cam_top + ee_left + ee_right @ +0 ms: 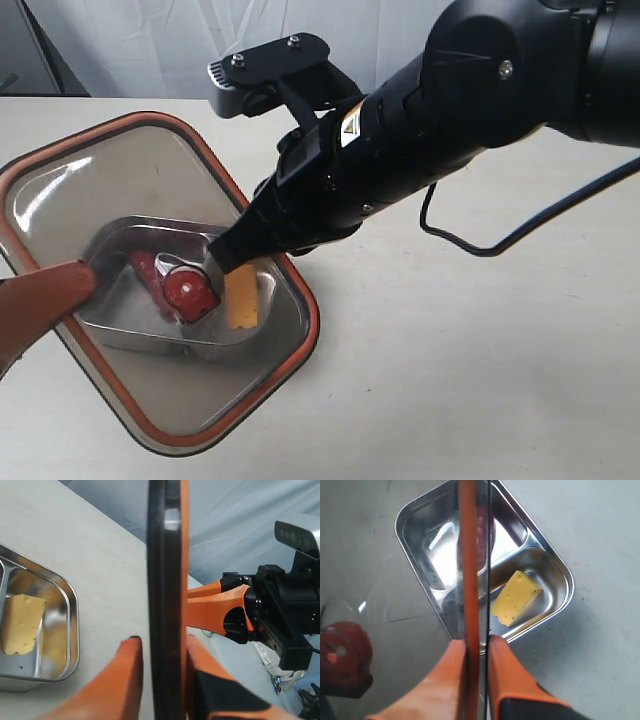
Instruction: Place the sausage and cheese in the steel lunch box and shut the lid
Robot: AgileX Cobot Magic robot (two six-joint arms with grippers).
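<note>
Sausage point(143, 268) and cheese point(516, 598) are lying in the steel lunch box point(412, 522) while right fingers point(507, 670) are clamping the lid point(120, 170) above it, left fingers point(127, 680) straddling its rim, grip uncertain; closing not yet done.

From where I stood, the only sign I could make out was a small yellow warning sticker point(352, 128), a triangle with a dark mark inside it. It sat on the black housing of the right arm point(440, 110), just above the far right edge of the lid point(150, 160). A narrow white strip ran beside the triangle on the same label, but its print was too small to read. Nothing else carried legible words, numbers or brand names.
</note>
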